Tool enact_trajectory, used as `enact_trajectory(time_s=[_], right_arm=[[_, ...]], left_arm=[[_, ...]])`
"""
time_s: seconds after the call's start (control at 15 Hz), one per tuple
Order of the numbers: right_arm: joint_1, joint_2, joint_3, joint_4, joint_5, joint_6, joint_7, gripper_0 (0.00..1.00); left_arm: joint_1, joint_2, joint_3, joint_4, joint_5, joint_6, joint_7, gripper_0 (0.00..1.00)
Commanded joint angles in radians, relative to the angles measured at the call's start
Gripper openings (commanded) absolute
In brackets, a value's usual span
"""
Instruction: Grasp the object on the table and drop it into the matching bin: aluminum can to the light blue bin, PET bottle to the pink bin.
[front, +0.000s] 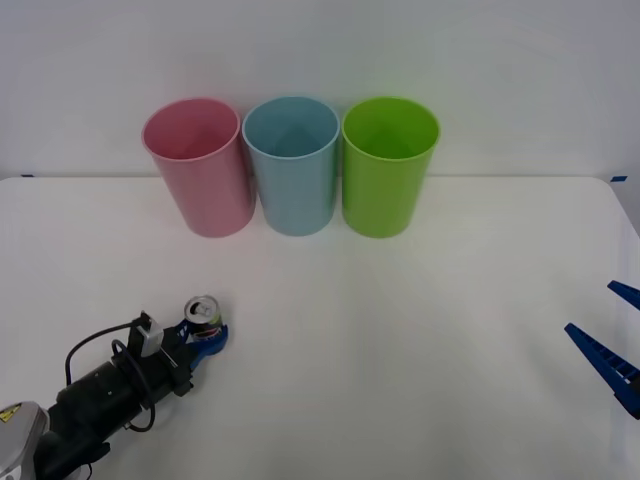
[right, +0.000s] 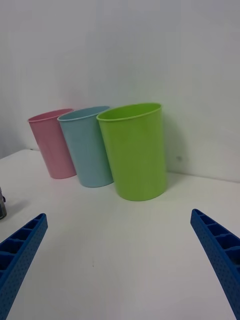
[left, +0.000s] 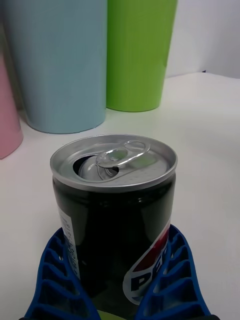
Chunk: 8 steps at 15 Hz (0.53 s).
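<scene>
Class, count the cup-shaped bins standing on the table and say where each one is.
3, in a row at the table's far edge: pink bin on the left, light blue bin in the middle, lime green bin on the right.

wall (front: 320, 50): plain, off-white, bare, running the full width behind the far edge of the tabletop; also seen in the right wrist view (right: 150, 50) as a smooth pale surface, greyer toward one side.
light: even, soft, diffuse; faint shadows only, no hard highlights on the wall.
tape: small blue marks at the far corners, one on the left (front: 26, 175), one on the right (front: 620, 178).
junction of wall and tabletop: a straight, slightly shaded line.
floor, windows, other furniture: cannot tell.
</scene>
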Motion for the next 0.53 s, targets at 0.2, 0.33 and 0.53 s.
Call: enact_trajectory(time_s=[0.2,0.33,0.53], right_arm=[[0.000,0.000,0.000,0.000,0.000,0.000,0.000,1.00],[0.000,0.000,0.000,0.000,0.000,0.000,0.000,1.00],[0.000,0.000,0.000,0.000,0.000,0.000,0.000,1.00]], left_arm=[[0.063,0.040,-0.018,-0.103,0.070,-0.012,0.028,0.00],[0.099,0.046,-0.023,-0.166,0.109,-0.012,0.051,0.00],[0.152,0.046,-0.036,-0.280,0.170,-0.011,0.134,0.00]])
